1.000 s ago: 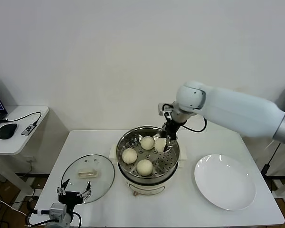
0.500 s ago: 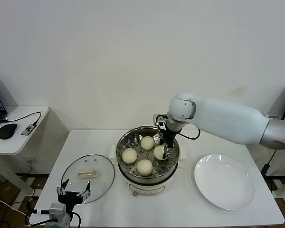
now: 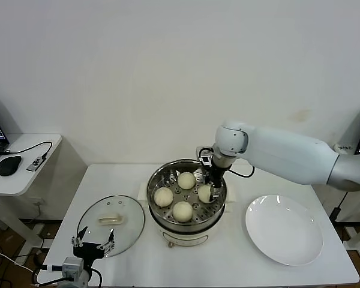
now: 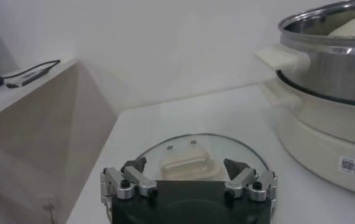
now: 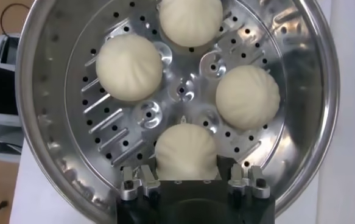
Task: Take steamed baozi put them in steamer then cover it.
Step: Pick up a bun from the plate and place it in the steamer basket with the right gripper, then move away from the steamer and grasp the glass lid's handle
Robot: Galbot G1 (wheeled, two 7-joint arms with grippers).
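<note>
Four baozi (image 5: pixel 186 150) sit in steamer (image 5: pixel 49 122); right pincer (image 5: pixel 189 180) releases the last. Risk: soft bun sticks, lifting on release.

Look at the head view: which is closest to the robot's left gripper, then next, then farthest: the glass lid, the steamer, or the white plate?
1. Glass lid, just beyond the left gripper.
2. Steamer, middle of the table.
3. White plate, far right side.
</note>
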